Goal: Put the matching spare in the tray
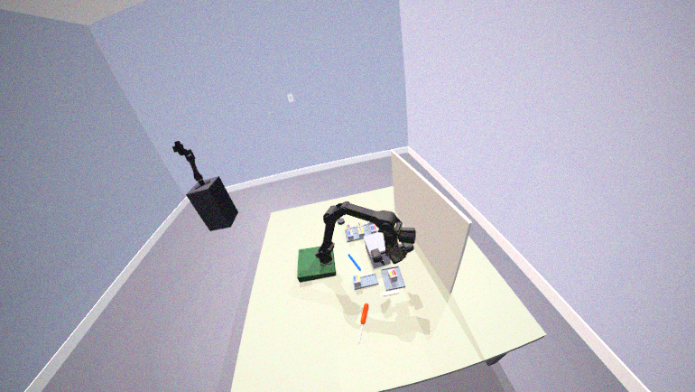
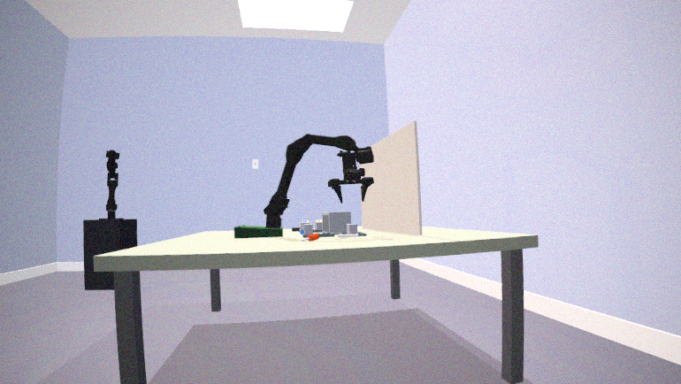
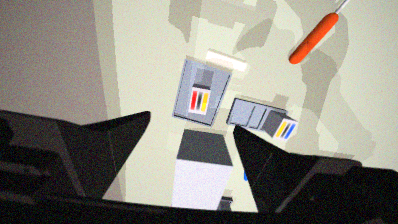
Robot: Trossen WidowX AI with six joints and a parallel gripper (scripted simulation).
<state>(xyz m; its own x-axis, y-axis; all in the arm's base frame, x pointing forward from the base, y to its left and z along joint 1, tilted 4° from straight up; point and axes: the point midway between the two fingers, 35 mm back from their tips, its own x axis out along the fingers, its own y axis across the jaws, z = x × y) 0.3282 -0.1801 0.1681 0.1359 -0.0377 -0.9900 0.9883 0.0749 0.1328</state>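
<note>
Pincer (image 3: 190, 132) spread wide and holding nothing, red-black-yellow spare (image 3: 201, 94) in tray (image 3: 182, 92) below

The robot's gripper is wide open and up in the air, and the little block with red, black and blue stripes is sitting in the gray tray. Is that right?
Almost. The stripes on the block are red, black and yellow, not blue; the wrist view shows them. The rest holds: the gripper is wide open and up in the air, and that block sits in the gray tray. The blue-and-yellow stripes belong to another block beside it.
</note>
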